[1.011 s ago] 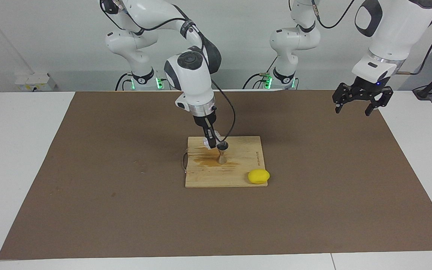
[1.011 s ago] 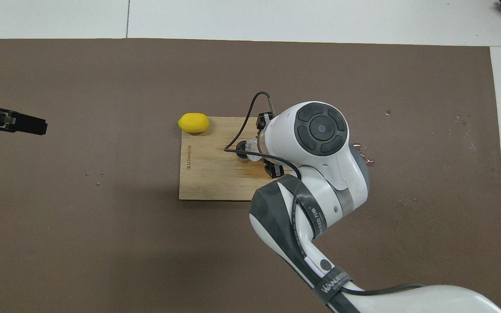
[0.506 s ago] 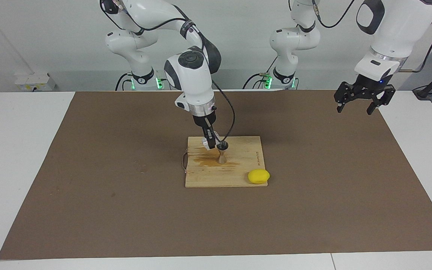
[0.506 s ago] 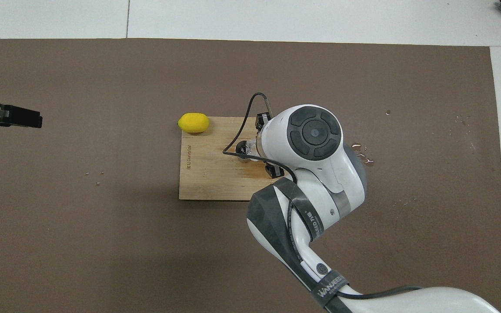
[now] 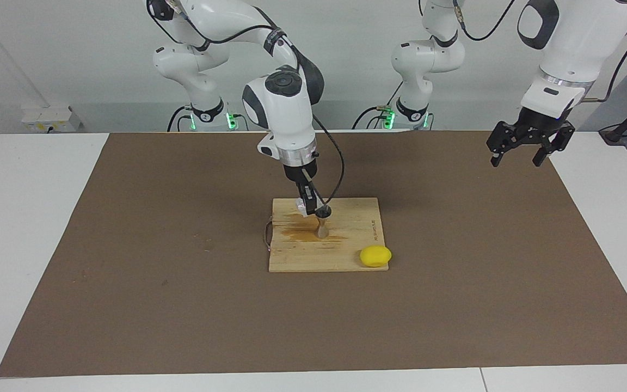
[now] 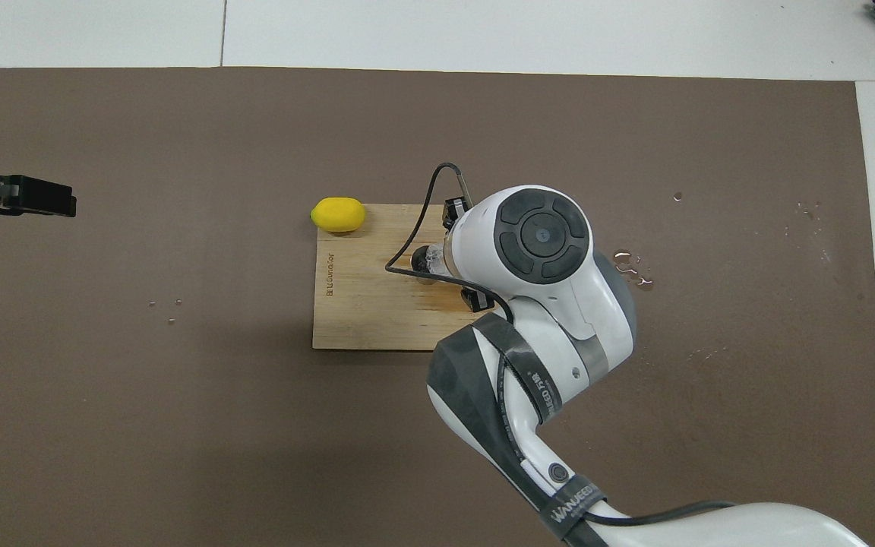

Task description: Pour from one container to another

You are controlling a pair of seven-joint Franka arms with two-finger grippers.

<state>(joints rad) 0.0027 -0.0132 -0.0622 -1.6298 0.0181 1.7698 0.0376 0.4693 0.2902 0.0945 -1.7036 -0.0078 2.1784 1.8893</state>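
two arms, one wooden board, one metal jigger, one clear plastic cup, one yellow lemon, one brown mat, counted across the facing view from its left edge.

the brown mat (image 5: 145,272) covers most of the white table (image 5: 25,218). just left of centre the right arm comes down from the upper left, and the right gripper (image 5: 309,208) hangs over the wooden board (image 5: 346,256), its fingers clamped on the clear plastic cup (image 5: 301,206), which is tipped toward the jigger's mouth. the cup is small and mostly masked by the black fingers, so its contents cannot be made out. the metal jigger (image 5: 322,223) stands upright on the board in the middle of the frame, just below the cup. a wet brown stain spreads on the board beside the jigger's foot. the yellow lemon (image 5: 375,256) sits at the board's lower right corner, partly off its edge.

at the upper right the left gripper (image 5: 520,158) hangs in the air over the mat's corner, claw spread wide and holding nothing; that arm waits.

in the overhead view the right arm's wrist hides the cup and most of the jigger (image 6: 422,258); the left gripper (image 6: 65,205) is cut off at the left edge.
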